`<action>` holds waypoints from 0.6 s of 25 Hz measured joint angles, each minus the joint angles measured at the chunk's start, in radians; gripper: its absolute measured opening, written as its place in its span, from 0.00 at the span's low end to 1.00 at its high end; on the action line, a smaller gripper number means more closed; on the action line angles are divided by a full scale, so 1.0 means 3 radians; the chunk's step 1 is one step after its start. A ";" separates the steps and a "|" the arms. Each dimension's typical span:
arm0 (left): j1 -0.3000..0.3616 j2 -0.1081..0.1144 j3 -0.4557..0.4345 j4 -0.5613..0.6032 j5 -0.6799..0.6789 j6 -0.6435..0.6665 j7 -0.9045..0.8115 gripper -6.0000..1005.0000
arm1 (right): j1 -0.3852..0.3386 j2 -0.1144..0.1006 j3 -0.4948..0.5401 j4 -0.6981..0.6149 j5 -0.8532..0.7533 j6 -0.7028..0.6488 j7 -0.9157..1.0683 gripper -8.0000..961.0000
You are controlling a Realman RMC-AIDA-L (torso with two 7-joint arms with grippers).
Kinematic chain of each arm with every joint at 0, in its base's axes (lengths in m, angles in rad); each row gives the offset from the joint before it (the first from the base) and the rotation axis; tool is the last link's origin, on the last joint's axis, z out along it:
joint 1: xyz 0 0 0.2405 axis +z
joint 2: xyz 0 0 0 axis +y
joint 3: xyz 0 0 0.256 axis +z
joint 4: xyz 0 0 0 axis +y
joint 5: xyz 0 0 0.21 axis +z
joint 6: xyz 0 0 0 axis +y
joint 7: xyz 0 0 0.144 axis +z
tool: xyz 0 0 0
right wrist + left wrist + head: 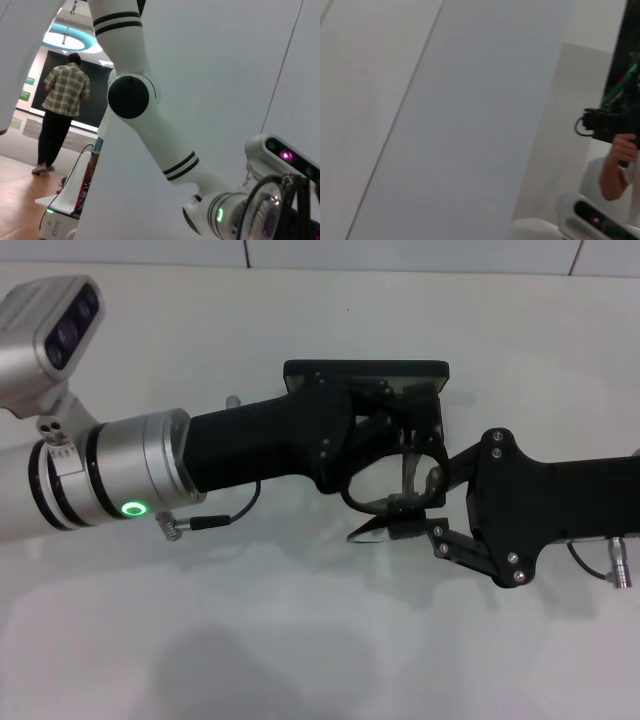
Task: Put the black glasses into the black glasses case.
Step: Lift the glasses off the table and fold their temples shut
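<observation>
The black glasses (376, 532) hang in the air between my two grippers, above the white table. My right gripper (425, 523) reaches in from the right and is shut on the frame near one lens. A lens and rim (264, 206) show close up in the right wrist view. My left gripper (405, 445) reaches in from the left and sits right at the glasses' upper part, over the black glasses case (365, 371). The case lies on the table behind and is partly hidden by the left gripper. I cannot tell whether its lid is open.
The white table (300, 640) stretches out in front, and a tiled wall runs behind it. My left arm's wrist, with a green ring light (220, 215), fills the lower right wrist view. A person (62, 107) stands far off. The left wrist view shows wall, a distant person (617, 160) and part of my right arm's wrist camera.
</observation>
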 joint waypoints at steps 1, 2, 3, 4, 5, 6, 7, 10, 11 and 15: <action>-0.0001 -0.0001 0.0003 0.0008 0.0018 0.0017 0.0006 0.06 | -0.0001 0.0000 0.0000 0.0004 0.0000 0.0002 0.0000 0.11; -0.0002 -0.0002 0.0005 0.0018 0.0031 0.0026 0.0008 0.06 | -0.0001 0.0001 0.0000 0.0010 0.0000 0.0003 0.0000 0.11; -0.0003 -0.0004 0.0007 0.0024 0.0046 0.0031 0.0009 0.06 | -0.0001 0.0001 0.0000 0.0017 0.0000 0.0004 0.0000 0.11; -0.0003 -0.0004 0.0008 0.0023 0.0052 0.0034 0.0009 0.06 | 0.0003 0.0002 0.0000 0.0026 0.0000 0.0006 0.0000 0.11; -0.0003 -0.0005 0.0009 0.0024 0.0059 0.0042 0.0009 0.06 | 0.0004 0.0002 0.0000 0.0028 0.0000 0.0007 0.0000 0.11; -0.0003 -0.0005 0.0010 0.0024 0.0065 0.0051 0.0009 0.06 | 0.0005 0.0003 0.0000 0.0031 0.0000 0.0008 0.0000 0.11; -0.0003 -0.0005 0.0010 0.0024 0.0072 0.0059 0.0009 0.06 | 0.0005 0.0004 0.0000 0.0032 0.0000 0.0008 0.0000 0.11; -0.0003 -0.0006 0.0012 0.0024 0.0091 0.0075 0.0009 0.06 | -0.0005 0.0006 0.0002 0.0035 0.0000 0.0008 0.0000 0.11; -0.0003 -0.0006 0.0012 0.0023 0.0094 0.0076 0.0009 0.06 | -0.0008 0.0006 0.0002 0.0035 0.0000 0.0008 0.0000 0.11; 0.0017 -0.0011 0.0000 0.0021 0.0097 0.0079 0.0017 0.06 | -0.0014 0.0007 0.0003 0.0035 -0.0001 0.0008 0.0000 0.11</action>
